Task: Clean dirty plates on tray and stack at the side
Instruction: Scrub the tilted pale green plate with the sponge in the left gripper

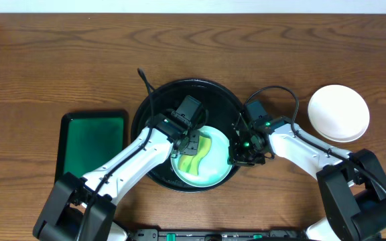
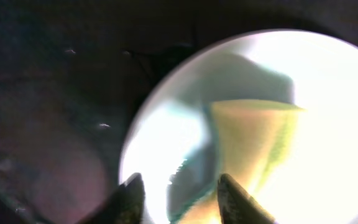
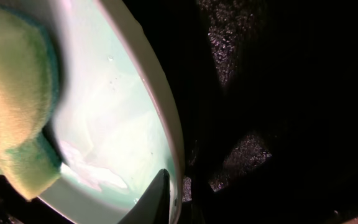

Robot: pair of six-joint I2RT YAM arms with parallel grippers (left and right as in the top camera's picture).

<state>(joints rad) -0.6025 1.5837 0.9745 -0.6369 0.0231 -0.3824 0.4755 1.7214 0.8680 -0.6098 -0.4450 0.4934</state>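
Black tray [image 1: 210, 90]: one; round, glossy, raised rim; in the middle of the counter [image 1: 59, 60]
Mint plate [image 1: 216, 171]: one in view; round, so no long axis; hollow side facing up; in the near right part of the black tray, its right rim at the tray's right rim; whether it lies flat or is tipped I cannot tell
White plate [image 1: 338, 112]: one counted from above, hollow side up; on the counter to the right of the black tray, well apart from it; whether another lies under it I cannot tell
Sponge [image 1: 196, 158]: one; yellow with a green face; on the mint plate, bent; long axis from far right to near left in the overhead view
Left hand [image 1: 190, 142]: over the left part of the mint plate, at the sponge's far end; fingers [image 2: 132, 199] stand apart, open; the sponge's end shows in the gap, not pinched
Right hand [image 1: 242, 152]: at the right rim of the mint plate; closed on that rim; one finger [image 3: 157, 196] shows at the rim's inner side
Green tray [image 1: 94, 144]: one; rectangular, dark rim; on the counter left of the black tray; long axis running away from the robot
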